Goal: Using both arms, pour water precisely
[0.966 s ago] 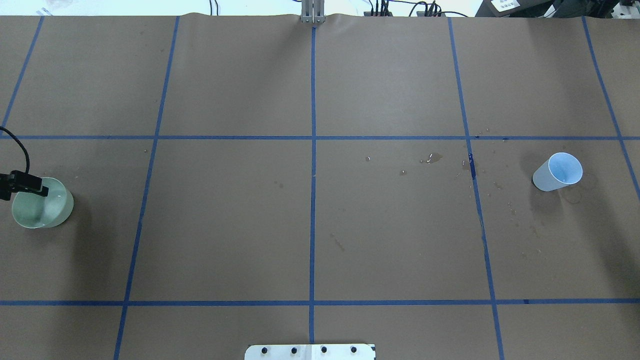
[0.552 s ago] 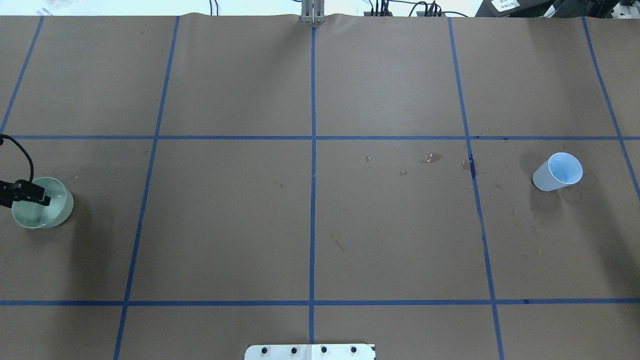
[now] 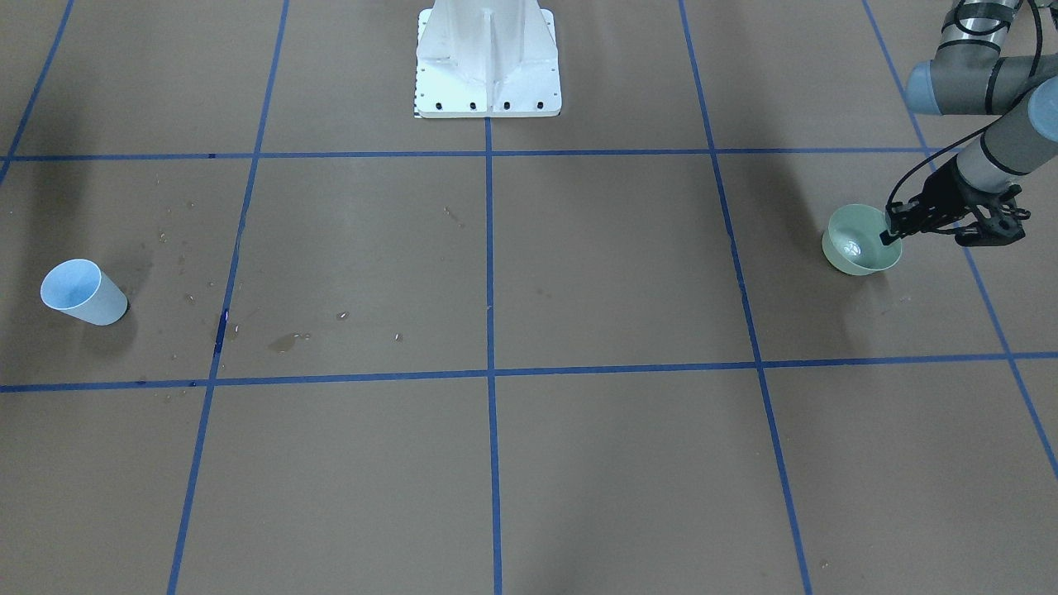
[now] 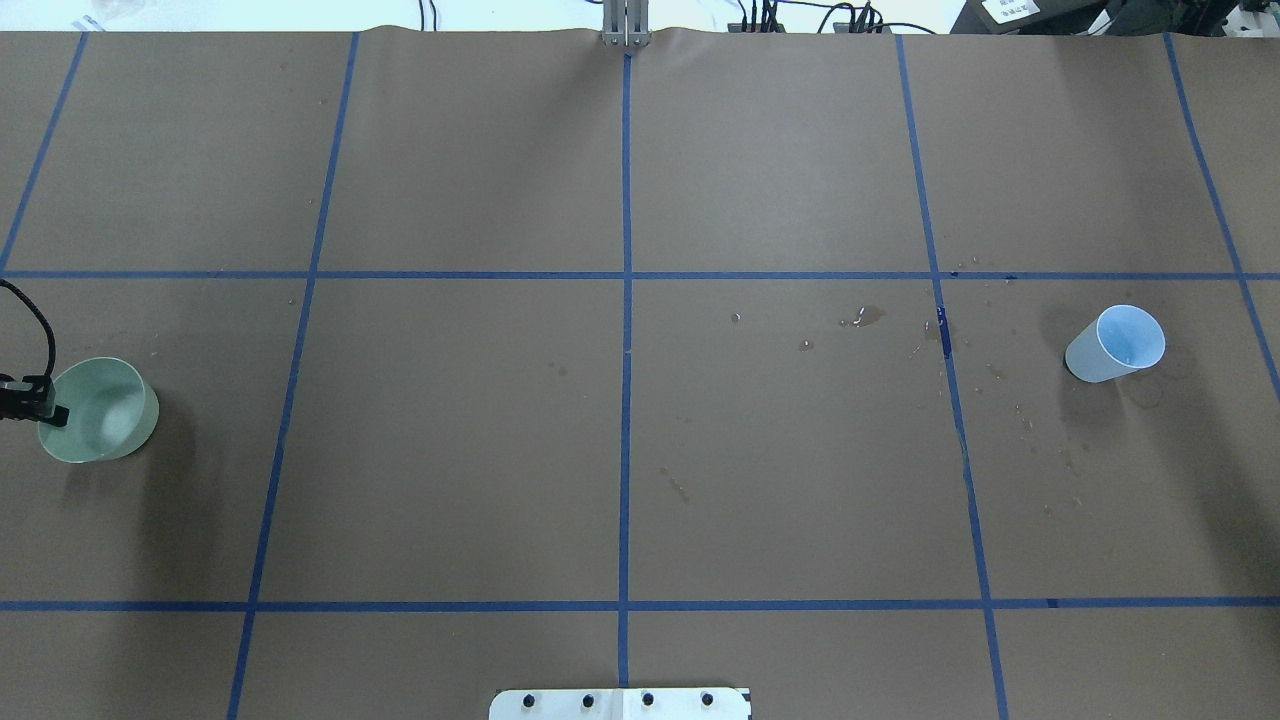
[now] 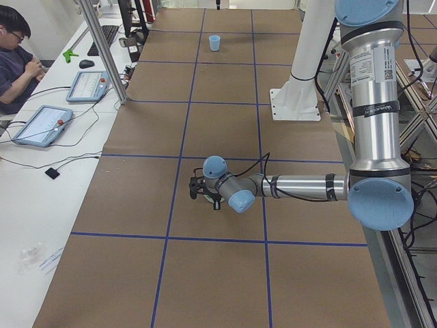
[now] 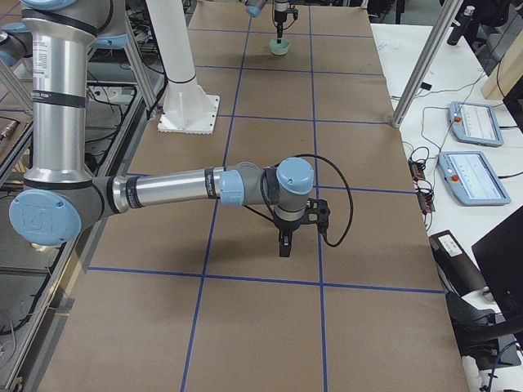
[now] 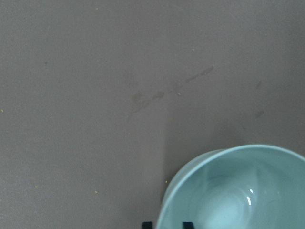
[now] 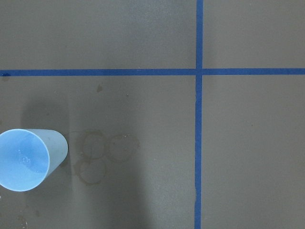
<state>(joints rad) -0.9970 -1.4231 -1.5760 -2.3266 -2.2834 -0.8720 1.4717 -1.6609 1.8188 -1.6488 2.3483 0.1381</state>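
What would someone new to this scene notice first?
Most likely the pale green bowl at the left end of the table, with the left gripper straddling its rim. Next comes the light blue cup standing alone at the opposite end. Wet spots and ring marks are scattered near the cup.
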